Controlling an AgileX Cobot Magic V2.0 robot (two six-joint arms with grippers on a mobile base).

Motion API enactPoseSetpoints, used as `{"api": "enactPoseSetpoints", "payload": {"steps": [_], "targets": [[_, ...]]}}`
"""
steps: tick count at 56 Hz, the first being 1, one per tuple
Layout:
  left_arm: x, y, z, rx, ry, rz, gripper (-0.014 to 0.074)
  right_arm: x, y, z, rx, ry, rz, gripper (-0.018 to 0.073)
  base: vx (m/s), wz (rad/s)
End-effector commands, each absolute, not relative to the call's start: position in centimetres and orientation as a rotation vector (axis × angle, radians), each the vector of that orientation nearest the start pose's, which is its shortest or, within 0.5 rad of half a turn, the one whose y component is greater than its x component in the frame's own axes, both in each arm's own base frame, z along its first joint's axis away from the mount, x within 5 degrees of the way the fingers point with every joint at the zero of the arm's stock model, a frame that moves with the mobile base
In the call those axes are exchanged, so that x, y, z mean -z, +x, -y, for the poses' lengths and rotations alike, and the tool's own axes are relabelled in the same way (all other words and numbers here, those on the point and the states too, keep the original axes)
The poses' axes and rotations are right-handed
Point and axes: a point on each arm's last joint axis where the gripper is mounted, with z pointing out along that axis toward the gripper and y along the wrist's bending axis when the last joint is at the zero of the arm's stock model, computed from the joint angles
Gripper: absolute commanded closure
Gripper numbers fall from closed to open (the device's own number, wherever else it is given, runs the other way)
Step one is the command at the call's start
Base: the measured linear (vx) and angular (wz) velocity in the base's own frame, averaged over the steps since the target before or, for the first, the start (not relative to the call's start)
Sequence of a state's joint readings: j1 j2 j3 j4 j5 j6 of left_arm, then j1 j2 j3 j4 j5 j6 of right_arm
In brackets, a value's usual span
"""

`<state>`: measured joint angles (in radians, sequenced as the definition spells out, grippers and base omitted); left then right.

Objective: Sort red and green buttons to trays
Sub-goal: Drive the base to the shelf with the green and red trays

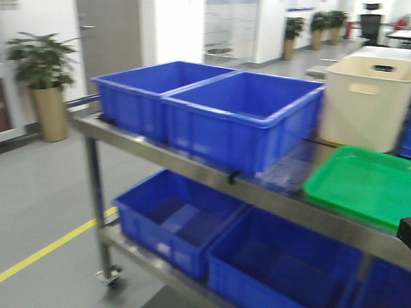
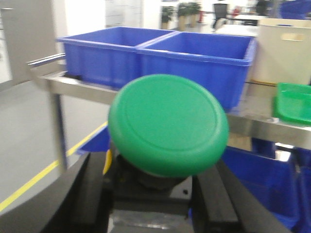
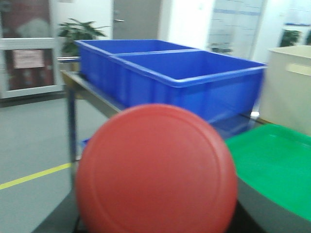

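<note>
The green button (image 2: 167,124) fills the left wrist view. Its dark body sits between the black fingers (image 2: 90,189) of my left gripper (image 2: 154,170), which is shut on it. The red button (image 3: 156,170) fills the lower part of the right wrist view, and my right gripper (image 3: 155,216) is shut on it. That gripper's dark fingers (image 3: 262,208) barely show past the cap. The green tray (image 1: 359,183) lies on the cart's top shelf at the right. It also shows to the right of each held button, green tray (image 2: 294,102) and green tray (image 3: 277,165). The red tray is out of view.
Two deep blue crates (image 1: 244,119) stand side by side on the steel cart's top shelf (image 1: 192,165), left of the green tray. A cream tub (image 1: 366,99) stands behind the tray. More blue crates (image 1: 180,218) fill the lower shelf. A potted plant (image 1: 45,77) stands at far left.
</note>
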<state>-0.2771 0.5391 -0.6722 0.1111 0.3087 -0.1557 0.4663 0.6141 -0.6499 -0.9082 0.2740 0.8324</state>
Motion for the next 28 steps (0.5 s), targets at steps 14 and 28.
{"api": "enactPoseSetpoints", "payload": {"steps": [14,28], "targets": [[-38.87,10.27,2.77,0.250,0.158,-1.536,0.0602,-38.11,11.96,-4.18,-0.157,-0.287,-1.524,0.0568,0.25,-0.75],[-38.87,10.27,2.77,0.250,0.158,-1.536,0.0602,-38.11,11.96,-4.18,-0.157,-0.287,-1.524,0.0568,0.24,-0.72]]}}
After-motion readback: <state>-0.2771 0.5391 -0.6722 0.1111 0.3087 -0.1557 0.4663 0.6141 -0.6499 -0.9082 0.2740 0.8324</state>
